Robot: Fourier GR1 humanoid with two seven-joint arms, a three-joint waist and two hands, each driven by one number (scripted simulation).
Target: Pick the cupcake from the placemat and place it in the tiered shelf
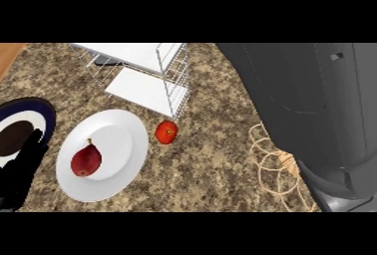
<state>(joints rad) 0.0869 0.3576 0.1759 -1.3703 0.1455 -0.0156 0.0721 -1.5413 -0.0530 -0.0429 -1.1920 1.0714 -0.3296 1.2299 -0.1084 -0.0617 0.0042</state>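
The white wire tiered shelf [151,74] stands at the back, left of centre, its two flat tiers bare. A woven tan placemat [274,159] lies at the right, and my grey right forearm [316,109] covers most of it. No cupcake shows anywhere; it may be hidden under that forearm. The right hand itself does not show. At the lower left edge my black left hand [23,167] rests open with fingers pointing up, overlapping a dark plate.
A white plate [117,127] holding a red pear [86,160] sits left of centre. A red tomato [166,132] lies between that plate and the shelf's front corner. A dark blue plate [40,112] with a brown middle is at the far left.
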